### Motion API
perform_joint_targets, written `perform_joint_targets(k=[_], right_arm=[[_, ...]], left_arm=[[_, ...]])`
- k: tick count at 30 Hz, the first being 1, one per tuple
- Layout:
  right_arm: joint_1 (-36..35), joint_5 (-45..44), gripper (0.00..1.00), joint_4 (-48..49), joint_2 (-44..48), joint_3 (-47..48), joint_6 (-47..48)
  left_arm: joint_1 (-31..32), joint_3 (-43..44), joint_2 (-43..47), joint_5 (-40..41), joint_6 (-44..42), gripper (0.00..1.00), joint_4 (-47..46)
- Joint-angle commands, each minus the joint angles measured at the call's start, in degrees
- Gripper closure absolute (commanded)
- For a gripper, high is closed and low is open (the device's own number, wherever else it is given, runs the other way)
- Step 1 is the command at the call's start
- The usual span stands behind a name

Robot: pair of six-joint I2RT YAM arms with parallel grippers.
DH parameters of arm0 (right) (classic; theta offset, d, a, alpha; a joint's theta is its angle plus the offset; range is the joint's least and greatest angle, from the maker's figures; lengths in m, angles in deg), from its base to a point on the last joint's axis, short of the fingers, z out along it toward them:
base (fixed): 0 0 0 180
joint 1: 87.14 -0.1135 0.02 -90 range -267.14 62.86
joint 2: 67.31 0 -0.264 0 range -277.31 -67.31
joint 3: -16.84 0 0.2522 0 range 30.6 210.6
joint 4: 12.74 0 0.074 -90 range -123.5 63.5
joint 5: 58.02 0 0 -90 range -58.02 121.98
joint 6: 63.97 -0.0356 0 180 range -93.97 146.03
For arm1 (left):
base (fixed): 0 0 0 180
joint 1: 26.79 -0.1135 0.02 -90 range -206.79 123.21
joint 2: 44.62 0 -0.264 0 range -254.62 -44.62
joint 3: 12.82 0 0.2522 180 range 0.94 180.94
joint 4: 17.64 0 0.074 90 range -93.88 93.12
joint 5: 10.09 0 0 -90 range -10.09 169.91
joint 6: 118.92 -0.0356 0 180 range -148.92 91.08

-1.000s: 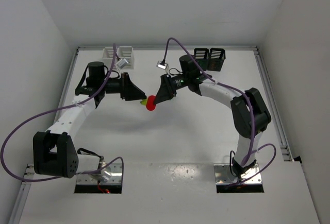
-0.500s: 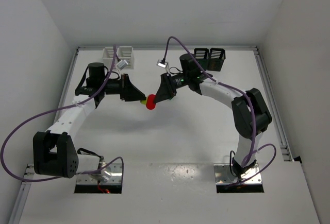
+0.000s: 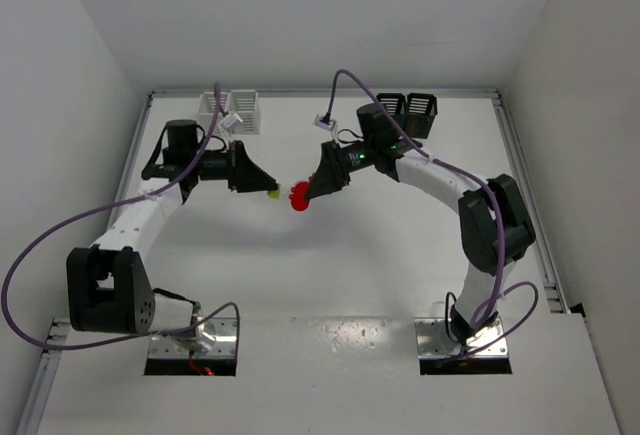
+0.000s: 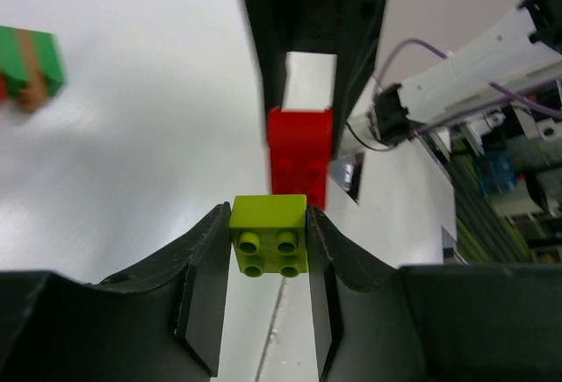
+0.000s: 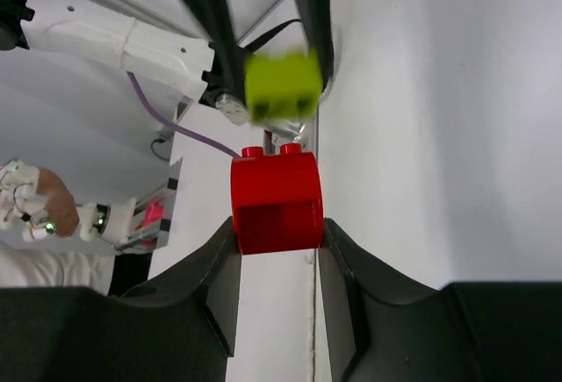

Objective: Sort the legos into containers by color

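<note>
The white containers (image 3: 230,110) are set as a pair at the far left. The yellow-green lego (image 4: 269,234) is pinched in the left jaws above the tabletop (image 3: 330,275). Just beside it, seemingly apart, the red lego (image 5: 277,202) is clamped in the right jaws, and the black containers (image 3: 410,113) are placed behind. Each brick is gripped only near the jaw tips, so it could be twisted loose and dropped short of its bin if an arm were swung quickly.
</note>
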Motion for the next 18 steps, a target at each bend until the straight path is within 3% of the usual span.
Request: perform_joint_targets(k=[1,3,6,10,13,18], right_arm=[[4.03,0.79,0.99,-3.50,5.23,-1.40,6.19],[5.70,0.17,0.99,-6.04,6.03,-1.93,8.57],[7.10,-1.92,0.99,-9.47,6.55,-2.54,11.73],[8.34,-7.81,0.99,-13.70,7.70,-2.55,15.78],[9.56,-15.97,0.99,-14.41,9.27,-3.16,16.49],[10.79,-21.45,1.00,-14.93,11.03,-3.69,17.01]], left_arm=[[-5.63,4.97,-0.74,-1.03,-3.90,1.00,1.41],[-8.08,8.03,-2.15,-0.42,-4.51,1.00,1.42],[-8.63,14.52,-5.73,6.85,-6.96,1.00,1.42],[-6.61,24.03,-14.00,28.07,-8.11,1.00,-0.51],[-5.20,31.06,-22.43,38.30,-7.51,1.00,-1.22],[-3.97,38.20,-31.94,50.45,-3.64,1.00,-5.87]])
